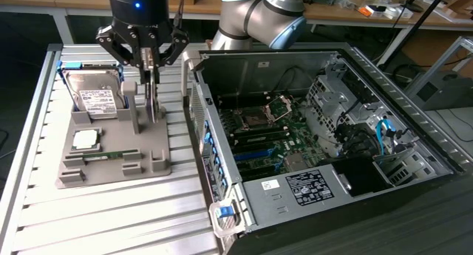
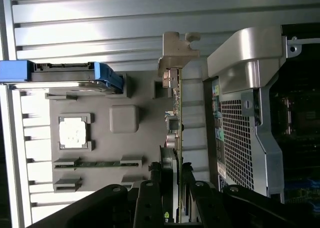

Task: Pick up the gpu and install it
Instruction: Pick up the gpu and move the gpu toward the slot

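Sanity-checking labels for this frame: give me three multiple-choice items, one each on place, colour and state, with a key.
1. Where is the gpu?
A) lying on the floor
B) upright at the grey fixture, in the claw
C) in a person's hand

2. What colour is the hard drive carrier?
A) red
B) yellow
C) blue

3. What state is the computer case in?
A) side open, motherboard exposed
B) closed up
C) lying upside down

Key:
1 B: the card stands on edge at the fixture with the claw shut on its top edge.
2 C: a blue frame edges the drive.
3 A: the board is visible inside the case.
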Available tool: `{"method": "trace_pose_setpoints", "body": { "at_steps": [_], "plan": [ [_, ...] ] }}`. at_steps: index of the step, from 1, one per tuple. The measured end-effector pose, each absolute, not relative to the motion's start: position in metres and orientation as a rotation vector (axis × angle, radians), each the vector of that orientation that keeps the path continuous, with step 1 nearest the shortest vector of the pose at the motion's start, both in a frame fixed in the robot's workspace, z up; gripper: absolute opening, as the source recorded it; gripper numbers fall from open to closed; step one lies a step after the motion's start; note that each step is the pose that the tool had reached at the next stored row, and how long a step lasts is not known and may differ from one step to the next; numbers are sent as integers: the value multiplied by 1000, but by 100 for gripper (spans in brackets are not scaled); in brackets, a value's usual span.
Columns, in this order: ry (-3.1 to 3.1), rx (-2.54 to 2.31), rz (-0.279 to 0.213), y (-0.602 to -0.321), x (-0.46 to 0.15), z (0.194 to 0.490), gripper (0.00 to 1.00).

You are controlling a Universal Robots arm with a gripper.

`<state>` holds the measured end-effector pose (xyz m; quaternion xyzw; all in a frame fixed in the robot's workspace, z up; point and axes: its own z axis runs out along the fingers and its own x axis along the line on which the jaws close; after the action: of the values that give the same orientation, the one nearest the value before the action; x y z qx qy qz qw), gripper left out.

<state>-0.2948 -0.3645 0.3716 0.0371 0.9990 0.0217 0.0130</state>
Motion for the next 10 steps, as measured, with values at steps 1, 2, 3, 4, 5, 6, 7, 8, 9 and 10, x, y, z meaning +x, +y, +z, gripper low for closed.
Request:
{"method": "trace_pose_setpoints", "body": {
  "at_steps": [1, 2, 3, 4, 5, 6, 7, 8, 9, 10],
  "plan": [
    [3113, 116, 68, -364, -295, 374, 27],
    [3113, 116, 67, -364, -295, 375, 27],
    [3113, 116, 67, -364, -295, 376, 27],
    [3113, 116, 68, -364, -295, 378, 27],
    [3113, 116, 68, -365, -295, 381, 27],
    [3113, 116, 68, -364, -295, 383, 27],
    [3113, 116, 68, -364, -295, 384, 27],
    [3113, 116, 67, -364, -295, 385, 27],
    [3113, 116, 68, -365, -295, 387, 27],
    [3113, 116, 68, -365, -295, 388, 27]
  ]
}}
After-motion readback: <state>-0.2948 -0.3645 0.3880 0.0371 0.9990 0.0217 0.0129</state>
